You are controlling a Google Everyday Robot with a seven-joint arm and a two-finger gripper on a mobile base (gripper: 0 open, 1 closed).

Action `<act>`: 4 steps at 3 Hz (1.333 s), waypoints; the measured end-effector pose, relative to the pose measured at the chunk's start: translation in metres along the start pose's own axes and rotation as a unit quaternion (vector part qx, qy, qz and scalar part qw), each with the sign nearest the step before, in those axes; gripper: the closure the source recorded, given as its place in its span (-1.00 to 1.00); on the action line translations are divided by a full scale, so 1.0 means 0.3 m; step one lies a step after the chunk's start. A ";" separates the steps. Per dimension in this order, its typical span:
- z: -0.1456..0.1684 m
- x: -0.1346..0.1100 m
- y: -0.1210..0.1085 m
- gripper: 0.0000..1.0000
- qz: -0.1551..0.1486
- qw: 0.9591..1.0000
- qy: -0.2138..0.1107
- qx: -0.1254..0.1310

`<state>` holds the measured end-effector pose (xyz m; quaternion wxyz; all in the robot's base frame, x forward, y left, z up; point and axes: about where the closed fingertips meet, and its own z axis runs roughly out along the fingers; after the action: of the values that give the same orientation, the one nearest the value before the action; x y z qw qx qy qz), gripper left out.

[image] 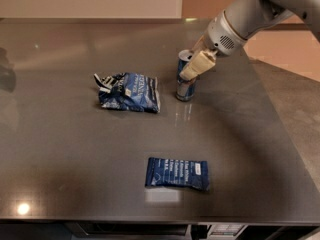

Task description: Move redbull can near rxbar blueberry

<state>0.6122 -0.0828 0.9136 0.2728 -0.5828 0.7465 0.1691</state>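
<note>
The redbull can (185,90) stands upright on the dark table, right of the middle toward the back. My gripper (191,72) reaches down from the upper right and sits at the can's upper part, covering its right side. The rxbar blueberry (177,173), a flat navy wrapper with a white label, lies near the front edge, well in front of the can.
A wrinkled blue-and-white chip bag (129,92) lies left of the can. The table (60,149) ends in a front edge at the bottom and a right edge beyond the arm (240,24).
</note>
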 end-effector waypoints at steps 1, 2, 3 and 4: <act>-0.029 -0.018 0.069 0.72 -0.021 1.000 -0.013 -0.018; -0.059 -0.036 0.145 1.00 -0.046 0.998 -0.026 -0.038; -0.091 -0.040 0.259 1.00 -0.083 0.993 -0.037 -0.073; -0.102 -0.020 0.378 1.00 -0.121 0.987 -0.032 -0.103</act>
<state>0.4977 -0.0658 0.9339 0.2535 -0.6880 0.6401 0.2295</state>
